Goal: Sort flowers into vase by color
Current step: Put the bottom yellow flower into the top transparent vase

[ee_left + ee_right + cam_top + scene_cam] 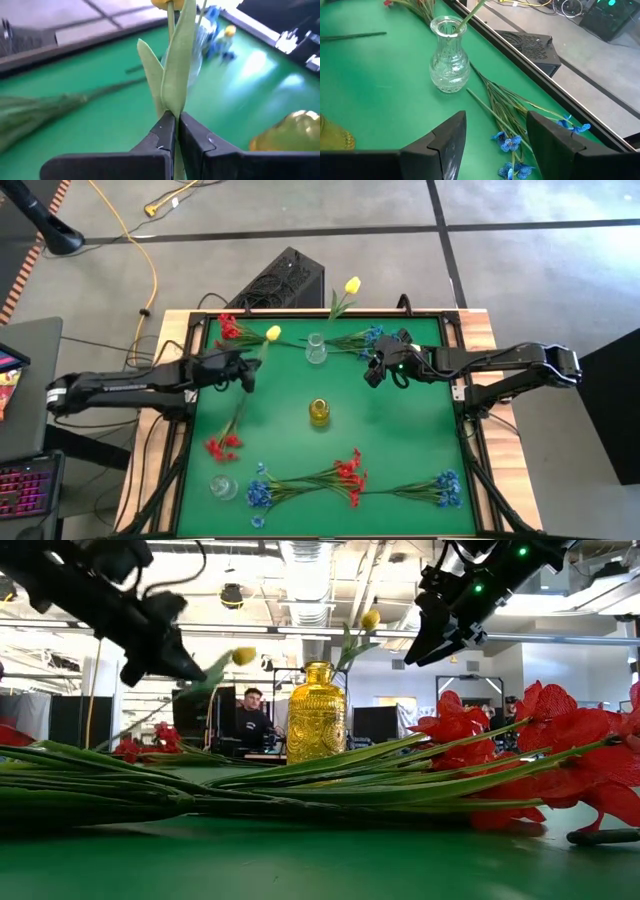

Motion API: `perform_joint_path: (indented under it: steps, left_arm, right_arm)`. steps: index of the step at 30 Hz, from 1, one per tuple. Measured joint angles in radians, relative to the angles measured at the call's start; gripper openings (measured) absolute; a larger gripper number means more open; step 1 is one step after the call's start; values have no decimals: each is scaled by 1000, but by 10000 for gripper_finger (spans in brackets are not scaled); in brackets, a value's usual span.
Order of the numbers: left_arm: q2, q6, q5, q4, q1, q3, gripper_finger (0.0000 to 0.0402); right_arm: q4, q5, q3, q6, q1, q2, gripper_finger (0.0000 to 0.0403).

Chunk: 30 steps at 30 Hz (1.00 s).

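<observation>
The left claw (246,371) is clenched on a yellow tulip (273,333), held above the counter (400,450). The right claw (378,372) hangs released near a clear vase (316,350).

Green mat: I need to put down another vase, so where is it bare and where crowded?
Bare: the green mat right of the yellow vase, and the strip between that vase and the red flowers. Crowded: the near edge, with red and blue sprays, and the far edge around the clear vase, where the left gripper holds a yellow tulip.
</observation>
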Motion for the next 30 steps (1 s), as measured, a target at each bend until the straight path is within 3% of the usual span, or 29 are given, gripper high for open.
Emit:
perform_joint_path:
  steps: [6,14,22,30]
  left_arm:
    - [-133,69,-36,43,0,0,2]
    - [-174,197,37,310,0,0,2]
    - [-60,293,151,615,0,0,2]
    - [175,408,197,1073,18,5,2]
  right_arm:
    - [0,-1,0,4,2,0,234]
    - [0,-19,0,11,2,0,234]
    - [6,-19,0,13,2,0,234]
    - [19,-47,0,37,2,0,234]
